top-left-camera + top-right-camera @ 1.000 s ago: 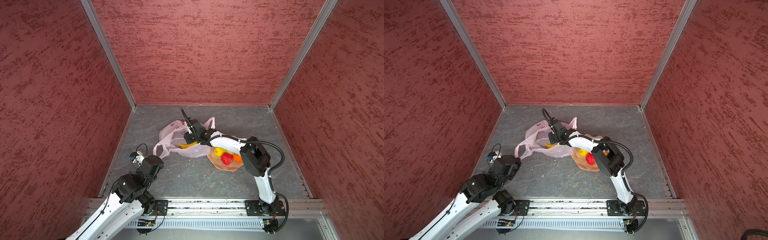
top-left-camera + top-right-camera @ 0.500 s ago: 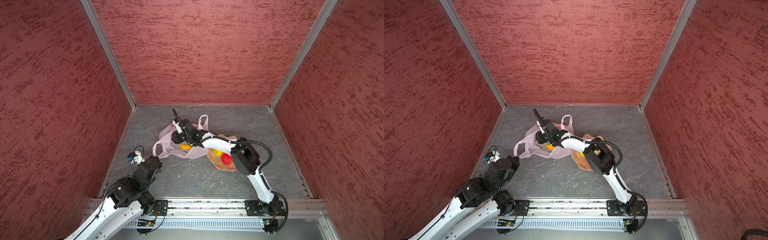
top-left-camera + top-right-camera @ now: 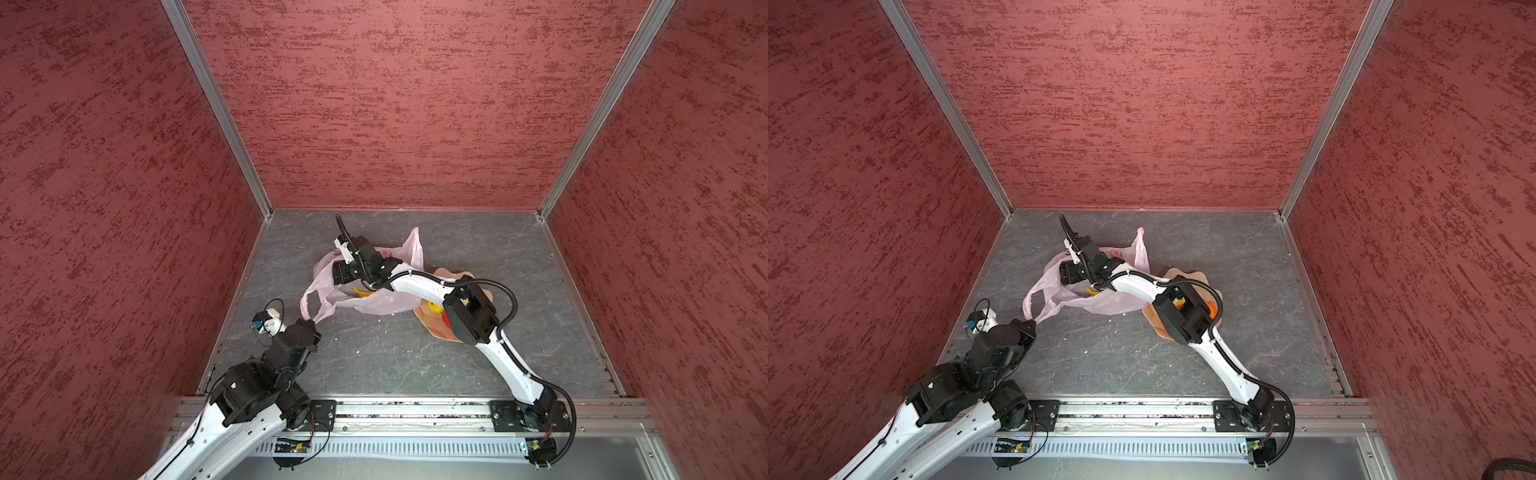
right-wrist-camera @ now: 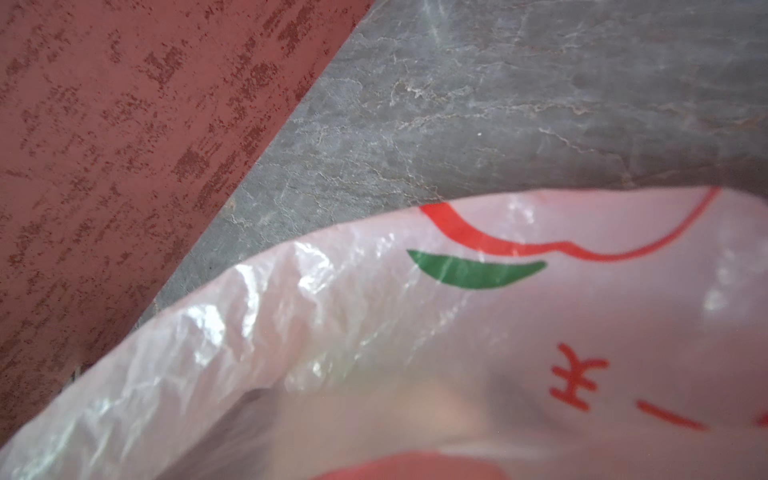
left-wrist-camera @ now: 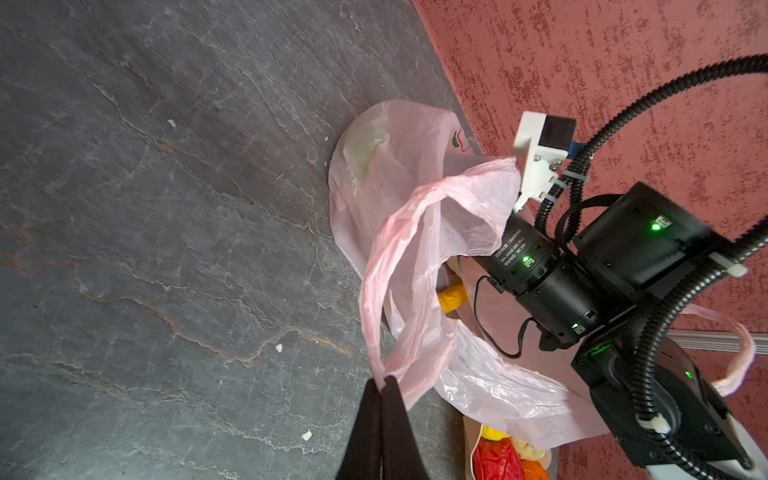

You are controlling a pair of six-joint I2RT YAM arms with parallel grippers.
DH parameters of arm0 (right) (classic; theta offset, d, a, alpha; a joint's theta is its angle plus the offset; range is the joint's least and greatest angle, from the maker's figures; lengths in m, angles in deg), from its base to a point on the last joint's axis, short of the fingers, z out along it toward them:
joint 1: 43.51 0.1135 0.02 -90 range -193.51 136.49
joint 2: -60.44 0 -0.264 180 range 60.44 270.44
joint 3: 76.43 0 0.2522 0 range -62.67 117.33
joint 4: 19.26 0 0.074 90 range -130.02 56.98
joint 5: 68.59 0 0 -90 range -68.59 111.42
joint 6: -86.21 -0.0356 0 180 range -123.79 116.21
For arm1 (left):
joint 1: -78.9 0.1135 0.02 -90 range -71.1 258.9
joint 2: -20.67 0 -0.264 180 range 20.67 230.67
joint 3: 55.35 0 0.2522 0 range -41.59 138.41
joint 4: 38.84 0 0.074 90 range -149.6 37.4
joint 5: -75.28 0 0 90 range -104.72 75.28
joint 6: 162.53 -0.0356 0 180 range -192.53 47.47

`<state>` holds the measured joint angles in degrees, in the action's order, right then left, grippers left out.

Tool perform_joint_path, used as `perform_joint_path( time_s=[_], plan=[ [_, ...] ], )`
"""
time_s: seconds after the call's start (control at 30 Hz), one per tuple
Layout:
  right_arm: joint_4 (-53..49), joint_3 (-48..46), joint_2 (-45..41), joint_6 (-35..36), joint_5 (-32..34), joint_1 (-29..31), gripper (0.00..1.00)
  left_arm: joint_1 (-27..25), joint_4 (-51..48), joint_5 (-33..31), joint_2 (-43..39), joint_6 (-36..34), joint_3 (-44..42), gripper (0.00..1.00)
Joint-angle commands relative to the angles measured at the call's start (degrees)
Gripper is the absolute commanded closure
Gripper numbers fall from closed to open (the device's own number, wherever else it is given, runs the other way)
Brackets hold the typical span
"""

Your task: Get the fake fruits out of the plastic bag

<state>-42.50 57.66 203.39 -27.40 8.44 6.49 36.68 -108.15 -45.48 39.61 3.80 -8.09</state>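
The left gripper is pinched shut on one loop handle of the thin, crinkly pale-pink plastic bag, holding the mouth drawn toward itself, well apart from any fruit. The right gripper reaches into that mouth. Its fingers are hidden by the film, but they stand wide. The long yellow toy banana lies inside the bag just beside this claw, on the side toward its own forearm. Only one end shows, so its long axis is unclear. The right arm is plainly the nearer. Other fake fruits, yellow, red and orange, sit in the peach wavy-edged dish, well back from the claw under that arm's elbow.
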Motion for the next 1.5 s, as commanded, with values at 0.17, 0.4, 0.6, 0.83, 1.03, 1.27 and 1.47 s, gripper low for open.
perform_joint_path(
  time_s=[0.17, 0.4, 0.6, 0.83, 1.03, 1.27, 1.47],
  plan=[
    [-1.5, 6.4, 4.9, -2.7, -2.4, 0.7, 0.17, -0.4, 2.1, 1.3, -0.6, -0.8, -2.2, 1.00],
    [-3.5, 11.8, 9.3, -3.6, -2.3, 0.7, 0.15, -0.3, 4.2, 2.8, -0.7, -1.1, -4.0, 1.00],
    [-5.0, 15.1, 12.0, -4.5, -2.1, 0.7, 0.17, -0.4, 4.4, 3.1, -0.7, -1.0, -4.7, 1.00],
    [-7.0, 17.6, 14.6, -5.1, -1.1, 0.8, 0.27, -0.4, 4.1, 3.1, -1.3, -0.9, -5.1, 1.00],
    [-7.0, 17.5, 14.4, -5.2, -0.8, 0.7, 0.46, -0.3, 4.1, 2.9, -1.8, -0.9, -5.0, 1.00],
    [-6.3, 16.3, 12.6, -4.6, -2.0, 0.7, 0.62, -0.4, 4.4, 1.3, -2.3, -1.0, -5.1, 1.00],
    [-6.0, 13.1, 8.7, -3.4, -3.1, 0.8, 0.70, -0.4, 3.6, -2.1, -3.4, -1.4, -4.1, 1.00]
  ],
)
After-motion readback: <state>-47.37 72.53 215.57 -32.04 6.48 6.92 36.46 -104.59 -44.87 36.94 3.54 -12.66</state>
